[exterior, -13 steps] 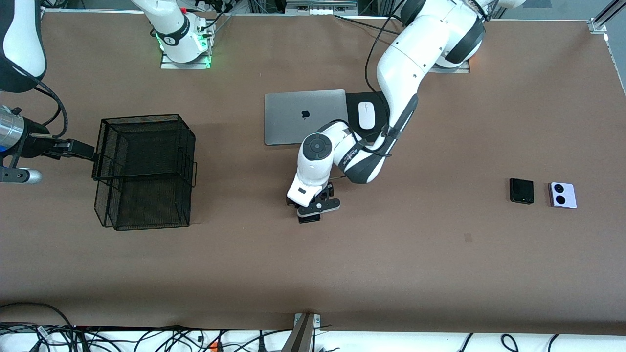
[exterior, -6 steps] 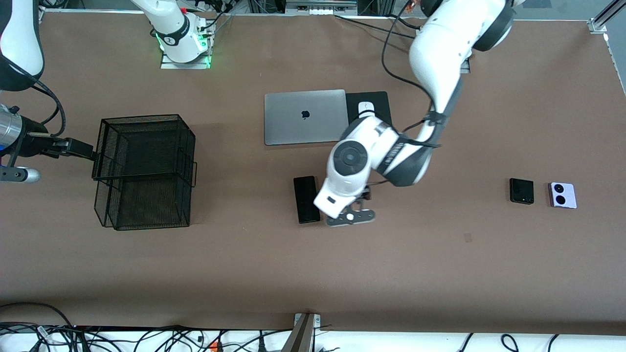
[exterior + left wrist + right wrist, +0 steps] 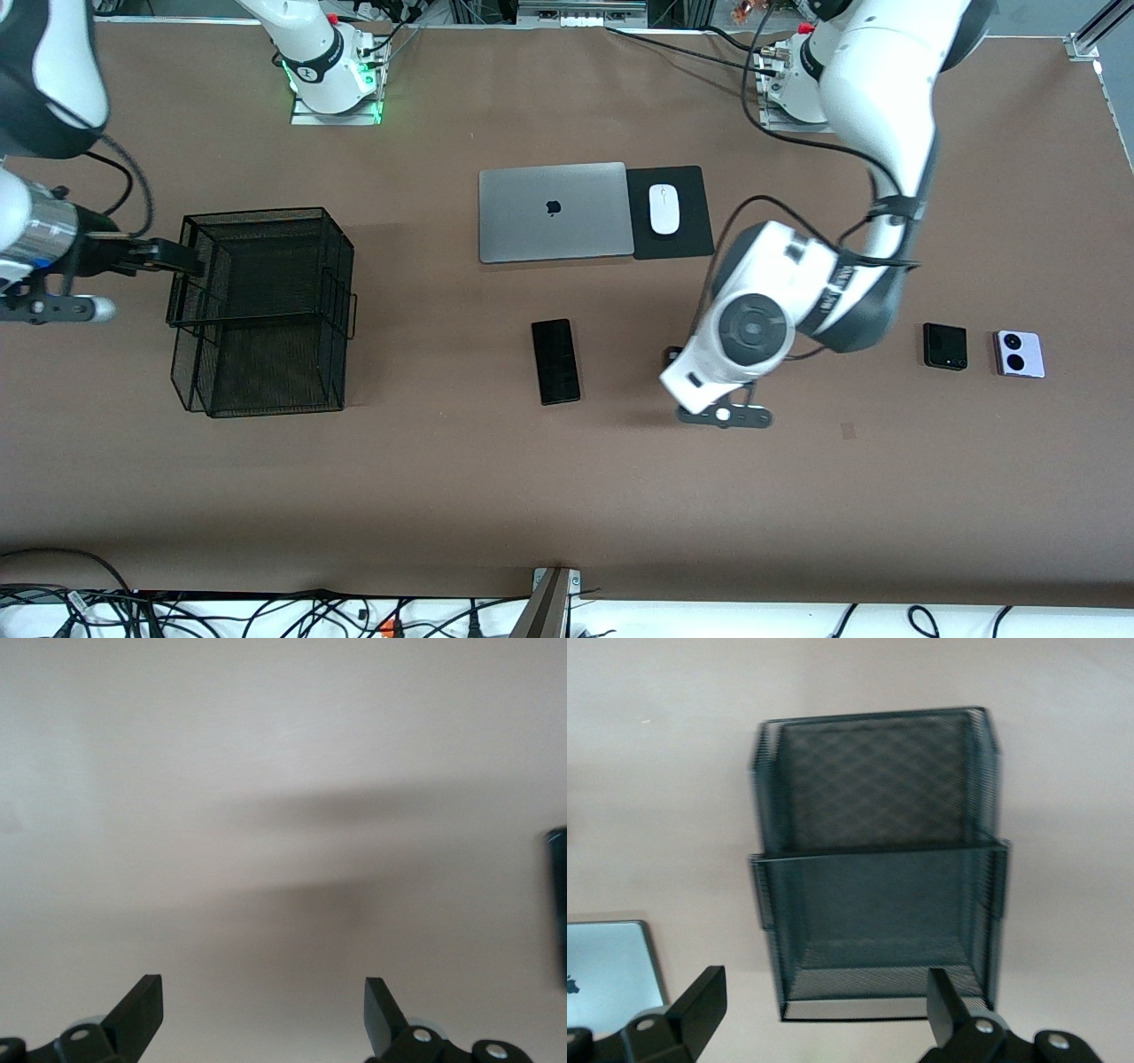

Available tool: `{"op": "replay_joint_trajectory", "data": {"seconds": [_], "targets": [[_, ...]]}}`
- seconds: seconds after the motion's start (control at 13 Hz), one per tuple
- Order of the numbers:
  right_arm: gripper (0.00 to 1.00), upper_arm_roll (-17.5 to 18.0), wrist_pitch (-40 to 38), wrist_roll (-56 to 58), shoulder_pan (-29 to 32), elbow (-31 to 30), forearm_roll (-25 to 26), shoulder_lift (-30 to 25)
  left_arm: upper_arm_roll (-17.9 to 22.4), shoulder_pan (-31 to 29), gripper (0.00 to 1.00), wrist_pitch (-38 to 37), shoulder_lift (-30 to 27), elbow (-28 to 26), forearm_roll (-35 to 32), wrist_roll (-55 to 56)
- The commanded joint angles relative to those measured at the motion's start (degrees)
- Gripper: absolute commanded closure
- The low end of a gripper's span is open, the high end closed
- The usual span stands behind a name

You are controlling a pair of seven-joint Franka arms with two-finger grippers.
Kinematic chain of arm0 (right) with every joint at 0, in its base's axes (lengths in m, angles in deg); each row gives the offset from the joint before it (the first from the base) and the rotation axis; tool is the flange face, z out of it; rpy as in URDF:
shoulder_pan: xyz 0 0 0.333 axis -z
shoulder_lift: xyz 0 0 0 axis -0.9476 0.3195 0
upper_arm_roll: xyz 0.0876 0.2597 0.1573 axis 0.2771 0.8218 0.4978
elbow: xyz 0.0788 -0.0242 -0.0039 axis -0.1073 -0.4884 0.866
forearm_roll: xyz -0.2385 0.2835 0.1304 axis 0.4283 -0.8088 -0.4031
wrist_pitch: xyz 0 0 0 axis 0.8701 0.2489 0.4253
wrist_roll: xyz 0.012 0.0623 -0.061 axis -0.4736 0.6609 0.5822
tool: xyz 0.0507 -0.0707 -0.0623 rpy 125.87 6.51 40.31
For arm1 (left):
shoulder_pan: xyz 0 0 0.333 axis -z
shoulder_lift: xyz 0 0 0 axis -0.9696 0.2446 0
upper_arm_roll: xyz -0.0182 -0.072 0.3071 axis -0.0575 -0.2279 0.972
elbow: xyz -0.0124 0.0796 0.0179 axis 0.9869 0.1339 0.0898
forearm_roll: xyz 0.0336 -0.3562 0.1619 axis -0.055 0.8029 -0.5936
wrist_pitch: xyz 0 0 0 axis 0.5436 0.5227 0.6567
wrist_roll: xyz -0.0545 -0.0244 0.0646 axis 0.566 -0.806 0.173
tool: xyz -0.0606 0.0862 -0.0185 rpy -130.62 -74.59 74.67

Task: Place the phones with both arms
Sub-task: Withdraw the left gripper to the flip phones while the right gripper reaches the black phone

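Note:
The long black phone (image 3: 555, 361) lies flat on the table, nearer the front camera than the laptop. The black flip phone (image 3: 944, 346) and the lilac-white phone (image 3: 1019, 354) lie side by side toward the left arm's end. My left gripper (image 3: 722, 414) is open and empty over bare table between the long phone and the flip phone. In the left wrist view (image 3: 263, 1014) a black phone's edge (image 3: 558, 904) shows; I cannot tell which phone. My right gripper (image 3: 182, 259) is open and empty well above the mesh basket; it also shows in the right wrist view (image 3: 824, 1010).
The black mesh basket (image 3: 877, 859) stands toward the right arm's end. A closed silver laptop (image 3: 554, 211) and a white mouse (image 3: 663, 209) on a black pad (image 3: 691, 235) lie near the arms' bases. The laptop's corner (image 3: 607, 970) shows in the right wrist view.
My left gripper has left the long black phone lying on the table and swung toward the left arm's end, toward the two small phones. My right gripper shifted slightly above the basket.

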Motion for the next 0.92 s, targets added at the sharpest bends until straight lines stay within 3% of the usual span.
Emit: {"op": "replay_joint_trajectory", "data": {"seconds": [0.0, 0.15, 0.38, 0.62, 0.85], "targets": [[0.0, -0.2, 4.3, -8.4, -8.1, 0.3, -0.3, 2.3, -0.4, -5.6, 0.0, 0.5, -9.2, -11.1, -1.6, -9.6], [0.0, -0.2, 10.5, -13.7, -14.0, 0.8, -0.5, 5.7, -0.4, -10.5, 0.0, 0.7, -11.3, -13.3, -3.3, -18.2], [0.0, -0.2, 15.6, -22.2, -22.3, 7.5, -0.6, 14.9, -0.4, -14.7, 0.0, 2.8, -12.7, -16.3, -6.0, -23.7], [0.0, -0.2, 22.3, -28.7, -28.7, 14.6, -0.8, 24.6, -0.4, -18.8, 0.0, 11.7, -16.5, -25.1, -8.0, -26.9], [0.0, -0.3, 34.0, -31.0, -33.7, 15.0, -0.7, 31.1, -0.4, -25.1, 0.0, 19.8, -18.7, -31.6, -7.9, -34.7]]}}
